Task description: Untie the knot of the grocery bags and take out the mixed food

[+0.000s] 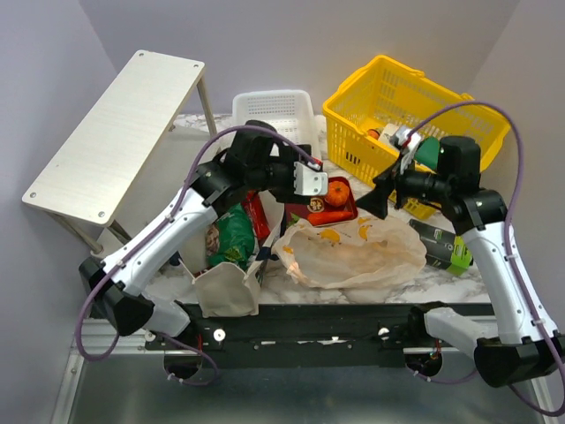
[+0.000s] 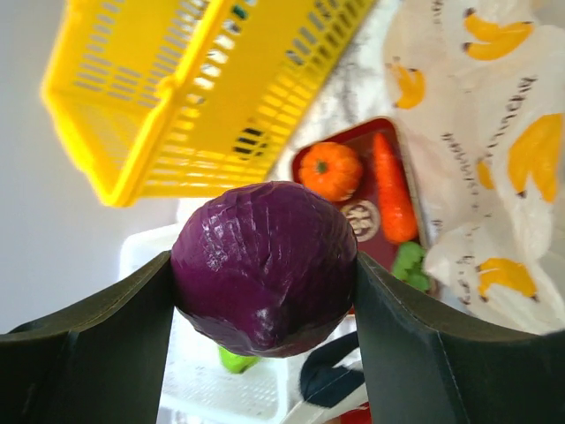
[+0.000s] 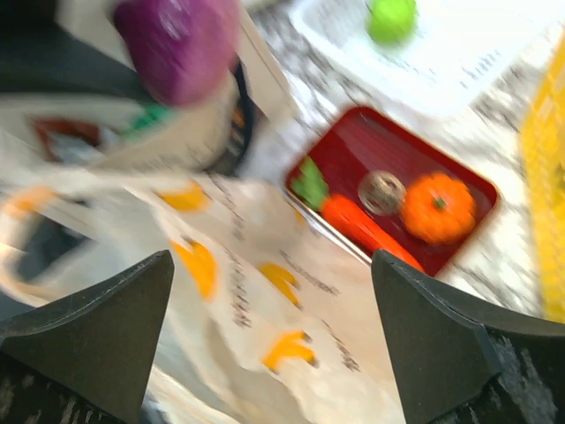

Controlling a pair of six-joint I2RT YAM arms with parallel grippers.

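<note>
Left hand (image 2: 265,296) is clamped on the onion (image 2: 263,265), one finger pressed on each side, the purple ball held up off the desk (image 1: 296,290). From above, that hand sits just left of the red tray (image 1: 346,215), at the near edge of the white basket (image 1: 274,110). The apple (image 3: 391,18) lies in that white basket, near side.

On the tray: the small pumpkin and the carrot (image 2: 393,190) side by side, the carrot's green top pointing toward the near left.

Right hand (image 3: 265,340) hangs with its fingers wide apart and nothing between them, above the plastic bag (image 1: 362,254); its own view is blurred. It sits just right of the tray, in front of the yellow basket (image 1: 349,110) at far right.

The plastic bag lies crumpled and spread flat at the near middle of the desk, just this side of the tray, orange fruit prints up; I cannot tell whether the knot is undone. The tote (image 1: 225,290) slumps at near left, touching the plastic bag's left edge, with a green snack bag (image 1: 234,237) and something red showing in its mouth. A black-and-green box (image 1: 448,250) lies just right of the plastic bag
</note>
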